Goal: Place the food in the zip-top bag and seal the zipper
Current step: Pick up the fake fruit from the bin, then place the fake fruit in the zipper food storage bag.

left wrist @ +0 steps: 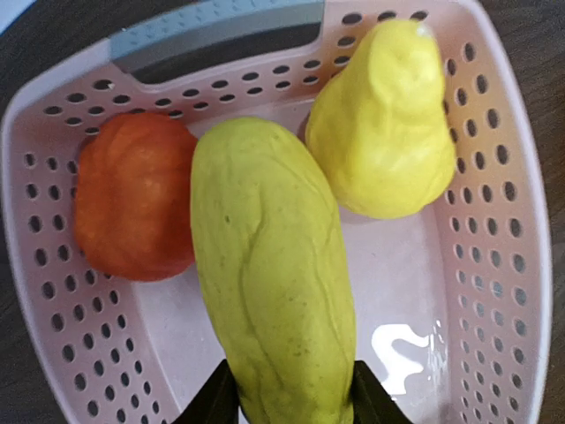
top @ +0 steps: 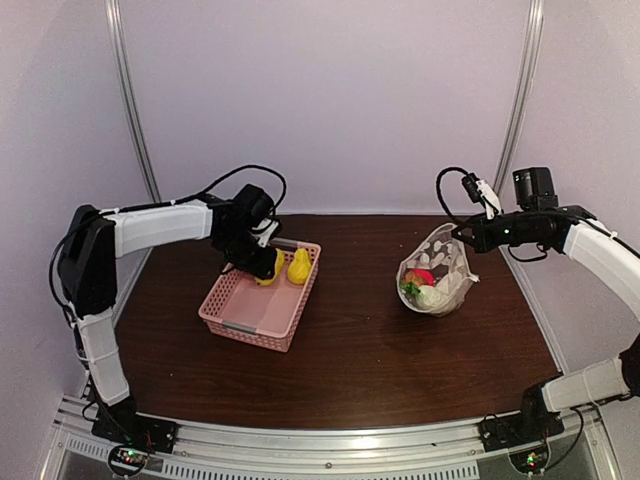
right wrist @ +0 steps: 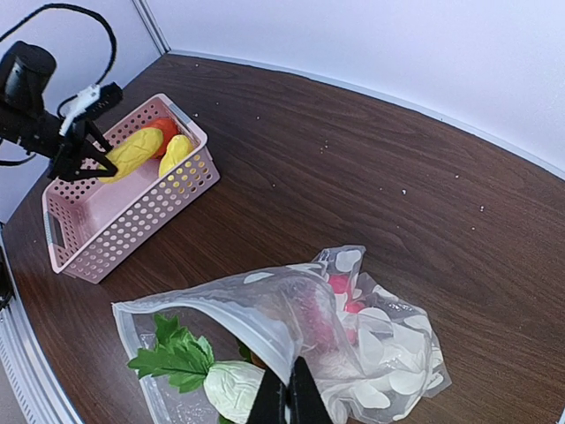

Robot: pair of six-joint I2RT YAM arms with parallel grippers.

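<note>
We judge the long yellow vegetable (left wrist: 274, 265) to be light, hard and smooth, so it may twist out of a grip at its end; a hold nearer the middle looks safer. The left gripper (left wrist: 291, 393) has its fingers (left wrist: 212, 402) partly closed against both flanks of the vegetable's near end. It sits over the pink basket (left wrist: 503, 265), beside a yellow pear (left wrist: 384, 124) and an orange piece (left wrist: 132, 208). The right gripper (right wrist: 287, 397) is pinched fully shut on the rim of the limp zip-top bag (right wrist: 371, 336), which sits on the bench (top: 360, 340). The right wrist and top external views show the leafy white piece (right wrist: 234, 389) inside the bag, and only the left wrist view shows the finger contact.
</note>
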